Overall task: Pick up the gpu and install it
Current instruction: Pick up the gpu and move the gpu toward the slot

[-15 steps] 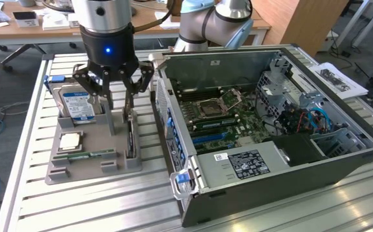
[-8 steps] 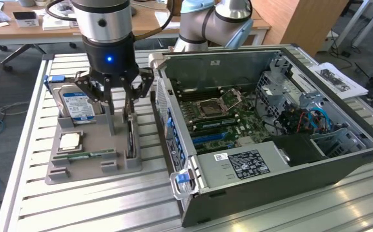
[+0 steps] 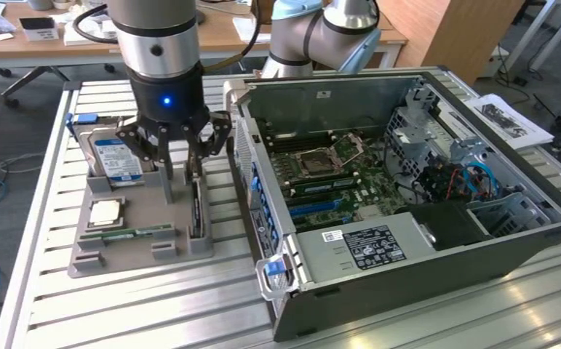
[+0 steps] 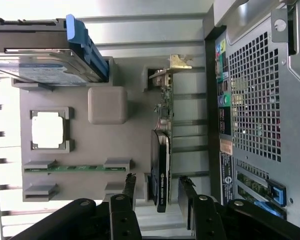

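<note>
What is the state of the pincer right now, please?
Pincer: open, fingers either side of the gpu, not gripping it.

matt plastic tray (image 3: pixel 125 256), ribbed metal table (image 3: pixel 115 313) (dull sheen), bright metal bracket (image 4: pixel 179 62) on gpu (image 4: pixel 160 160).

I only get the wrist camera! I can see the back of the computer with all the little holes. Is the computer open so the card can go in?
Observer: Yes. The computer case lies on its side with its upward side open, and the green motherboard inside faces up.
Operator: Cool! Is my arm right above the card?
Observer: Yes. Your arm stands upright over the grey tray. The gripper hangs at the gpu, which stands on its edge at the side of the tray nearest the case.
</note>
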Controlling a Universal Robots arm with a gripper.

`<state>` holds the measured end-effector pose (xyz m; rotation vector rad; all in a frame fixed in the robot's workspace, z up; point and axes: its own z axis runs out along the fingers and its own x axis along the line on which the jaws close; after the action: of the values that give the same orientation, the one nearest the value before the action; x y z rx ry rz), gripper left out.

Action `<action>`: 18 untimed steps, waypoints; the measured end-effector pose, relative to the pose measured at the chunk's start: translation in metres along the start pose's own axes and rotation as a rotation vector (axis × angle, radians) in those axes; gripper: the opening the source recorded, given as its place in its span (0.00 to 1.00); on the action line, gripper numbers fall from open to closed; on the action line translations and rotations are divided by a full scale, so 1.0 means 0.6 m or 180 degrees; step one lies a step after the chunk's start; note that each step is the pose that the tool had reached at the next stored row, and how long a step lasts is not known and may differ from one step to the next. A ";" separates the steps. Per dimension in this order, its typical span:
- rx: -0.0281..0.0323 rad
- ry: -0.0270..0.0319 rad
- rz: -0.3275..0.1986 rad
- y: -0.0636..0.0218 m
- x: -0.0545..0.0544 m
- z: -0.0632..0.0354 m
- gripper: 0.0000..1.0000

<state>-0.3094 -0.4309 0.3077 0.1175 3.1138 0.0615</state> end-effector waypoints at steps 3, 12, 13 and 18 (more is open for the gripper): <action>0.0000 0.0000 0.0000 0.000 0.000 0.009 0.47; 0.0000 0.0000 0.0000 -0.001 0.001 0.036 0.47; 0.0000 0.0000 0.0000 -0.002 0.001 0.039 0.47; 0.0000 0.0000 0.0000 -0.002 0.001 0.054 0.47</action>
<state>-0.3094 -0.4310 0.2750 0.1175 3.1138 0.0615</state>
